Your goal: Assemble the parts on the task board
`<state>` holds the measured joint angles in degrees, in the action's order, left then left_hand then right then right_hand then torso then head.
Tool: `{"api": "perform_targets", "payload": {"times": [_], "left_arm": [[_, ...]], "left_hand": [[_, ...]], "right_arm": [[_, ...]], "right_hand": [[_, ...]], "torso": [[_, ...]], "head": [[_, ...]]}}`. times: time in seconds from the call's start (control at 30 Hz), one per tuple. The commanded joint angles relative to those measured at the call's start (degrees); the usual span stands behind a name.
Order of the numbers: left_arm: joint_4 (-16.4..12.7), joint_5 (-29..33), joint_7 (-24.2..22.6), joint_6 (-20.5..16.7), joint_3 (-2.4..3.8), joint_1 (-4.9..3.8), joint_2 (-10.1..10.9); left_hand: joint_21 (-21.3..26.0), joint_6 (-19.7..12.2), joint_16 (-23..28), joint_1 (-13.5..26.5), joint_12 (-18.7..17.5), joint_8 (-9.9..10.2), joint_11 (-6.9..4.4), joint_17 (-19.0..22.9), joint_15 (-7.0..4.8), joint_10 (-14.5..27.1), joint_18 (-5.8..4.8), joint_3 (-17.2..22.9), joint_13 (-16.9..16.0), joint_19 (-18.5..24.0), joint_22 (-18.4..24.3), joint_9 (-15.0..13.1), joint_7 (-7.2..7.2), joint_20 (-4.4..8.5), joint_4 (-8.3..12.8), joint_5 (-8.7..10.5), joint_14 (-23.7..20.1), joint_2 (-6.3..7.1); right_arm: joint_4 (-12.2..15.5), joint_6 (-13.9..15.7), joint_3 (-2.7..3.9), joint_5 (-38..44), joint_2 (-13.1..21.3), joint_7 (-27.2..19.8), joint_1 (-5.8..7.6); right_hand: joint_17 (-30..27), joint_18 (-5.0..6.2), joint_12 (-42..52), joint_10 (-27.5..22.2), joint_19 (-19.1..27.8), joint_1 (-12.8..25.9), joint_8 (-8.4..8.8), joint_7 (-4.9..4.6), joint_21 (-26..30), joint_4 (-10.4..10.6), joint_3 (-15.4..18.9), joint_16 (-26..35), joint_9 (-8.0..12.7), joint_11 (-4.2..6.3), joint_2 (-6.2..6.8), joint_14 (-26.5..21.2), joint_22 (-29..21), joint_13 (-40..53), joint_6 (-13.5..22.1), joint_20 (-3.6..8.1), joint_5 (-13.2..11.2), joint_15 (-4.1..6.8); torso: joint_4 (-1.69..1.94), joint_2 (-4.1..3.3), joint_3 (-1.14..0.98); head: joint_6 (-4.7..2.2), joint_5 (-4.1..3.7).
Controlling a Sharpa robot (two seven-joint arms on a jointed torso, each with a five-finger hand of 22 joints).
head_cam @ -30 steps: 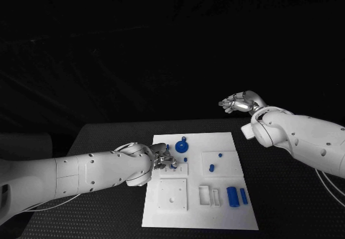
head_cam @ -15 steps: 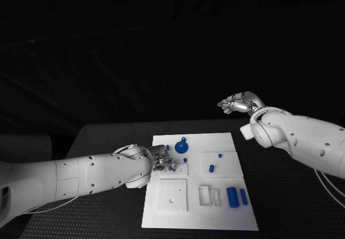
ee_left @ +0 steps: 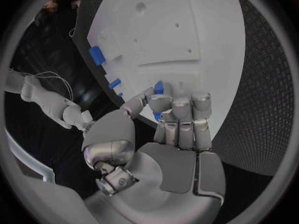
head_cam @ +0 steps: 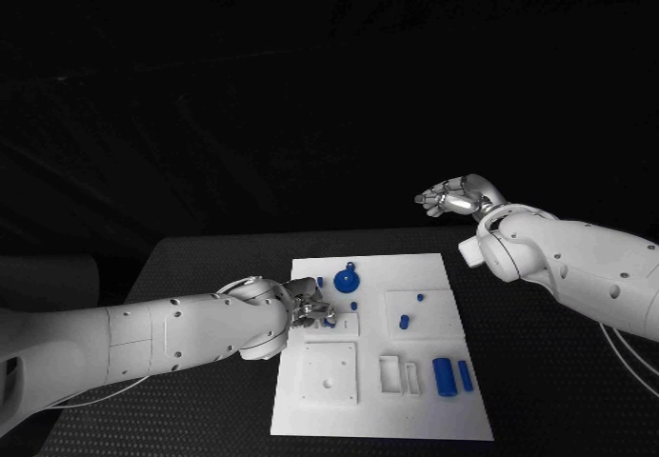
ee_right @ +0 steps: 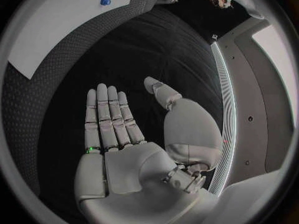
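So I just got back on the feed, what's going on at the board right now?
The left hand is down at the left side of the white task board, pinching a small blue part between its fingertips. The right hand is raised beyond the table's far edge, open and holding nothing. Other blue parts sit on the board: a round disc near the far edge and a cylinder towards the near right corner.

Blue parts on white task board
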<state>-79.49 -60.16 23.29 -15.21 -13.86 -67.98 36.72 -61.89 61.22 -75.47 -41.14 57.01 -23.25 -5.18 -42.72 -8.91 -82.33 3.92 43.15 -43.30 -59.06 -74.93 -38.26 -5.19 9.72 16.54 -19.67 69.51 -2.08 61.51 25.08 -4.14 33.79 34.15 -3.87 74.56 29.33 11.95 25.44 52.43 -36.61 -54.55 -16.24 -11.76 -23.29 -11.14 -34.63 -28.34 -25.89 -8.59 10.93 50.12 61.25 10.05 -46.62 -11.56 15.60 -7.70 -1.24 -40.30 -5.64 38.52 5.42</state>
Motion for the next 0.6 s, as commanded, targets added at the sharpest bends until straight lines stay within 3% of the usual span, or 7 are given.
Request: {"api": "perform_targets", "payload": {"times": [0.03,0.6], "left_arm": [[0.0,-0.3,0.0,0.5,0.02,0.13,-0.2],[0.6,-1.0,0.3,1.1,0.02,0.64,-1.3]], "left_hand": [[-0.1,8.6,-0.1,-0.3,0.1,-0.3,-2.06,0.1,-3.66,2.2,0.33,1.7,0.1,0.4,-0.9,0.0,6.07,5.81,-1.4,0.22,3.3,-0.43],[-0.2,8.6,-0.2,-0.3,0.1,-0.3,-2.06,0.2,-3.67,2.1,0.33,1.7,0.2,0.3,-0.9,-0.1,6.06,5.81,-1.7,0.58,3.4,-0.23]], "right_arm": [[-0.1,-0.7,0.04,-0.1,-0.1,-0.5,0.02],[0.1,-1.0,0.04,-0.1,-0.2,-0.4,0.02]], "right_hand": [[-0.1,-0.11,-0.2,-0.1,0.4,0.1,0.21,-0.05,0.3,0.1,0.4,0.4,0.1,-0.46,-0.38,-0.3,0.0,-0.1,0.5,0.1,0.4,-0.23],[-0.2,-0.07,-0.2,-0.2,0.5,0.2,0.21,-0.06,0.4,0.3,0.5,0.5,0.2,-0.51,-0.39,-0.4,0.0,-0.4,0.6,0.01,0.6,-0.3]], "torso": [[-0.04,-0.01,0.0],[-0.06,-0.03,0.01]], "head": [[0.0,-0.03],[0.14,-0.06]]}}
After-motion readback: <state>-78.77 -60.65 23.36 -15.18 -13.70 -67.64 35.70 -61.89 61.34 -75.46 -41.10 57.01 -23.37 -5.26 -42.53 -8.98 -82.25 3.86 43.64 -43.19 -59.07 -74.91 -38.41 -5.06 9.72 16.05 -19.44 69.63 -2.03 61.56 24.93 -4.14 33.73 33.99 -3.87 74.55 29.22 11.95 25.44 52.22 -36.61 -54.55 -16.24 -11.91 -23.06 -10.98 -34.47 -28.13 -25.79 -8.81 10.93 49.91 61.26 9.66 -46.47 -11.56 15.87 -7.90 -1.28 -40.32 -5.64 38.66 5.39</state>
